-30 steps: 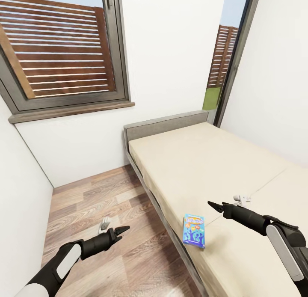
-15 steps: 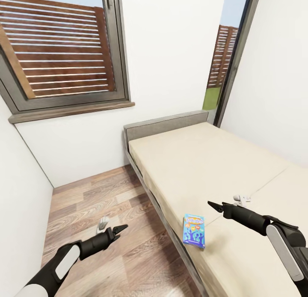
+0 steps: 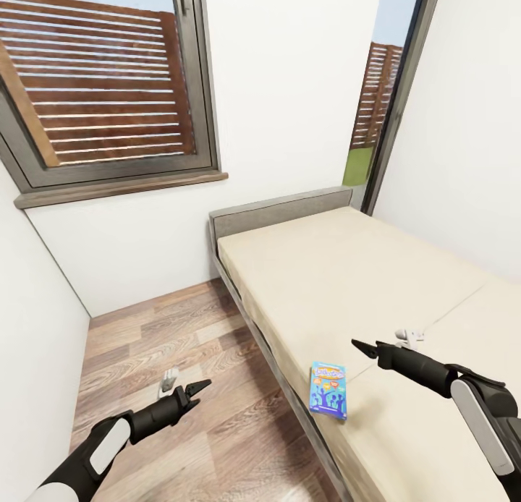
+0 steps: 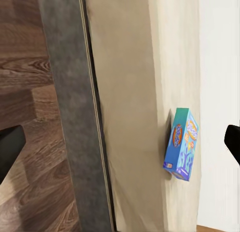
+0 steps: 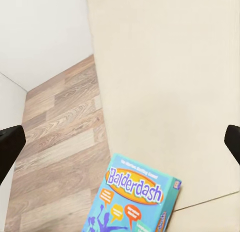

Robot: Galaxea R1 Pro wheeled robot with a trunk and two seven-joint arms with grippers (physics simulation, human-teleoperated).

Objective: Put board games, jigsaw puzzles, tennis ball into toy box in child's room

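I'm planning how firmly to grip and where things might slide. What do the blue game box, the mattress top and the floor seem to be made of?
The blue Balderdash game box looks like glossy printed cardboard: sharp edges, bright artwork. The mattress looks like matte cream fabric, with a seam across it, probably soft. The floor looks like wood planks or laminate, going by grain and plank joints; a render cannot settle which.

Three cameras on one corner of a bedroom

The head view looks forward and down from high over the bed (image 3: 347,270) and wooden floor (image 3: 174,343). The left wrist view looks from low over the floor toward the bed's side; the right wrist view looks down from close above the mattress. All three share the blue board game (image 3: 328,390) (image 4: 182,144) (image 5: 135,199).
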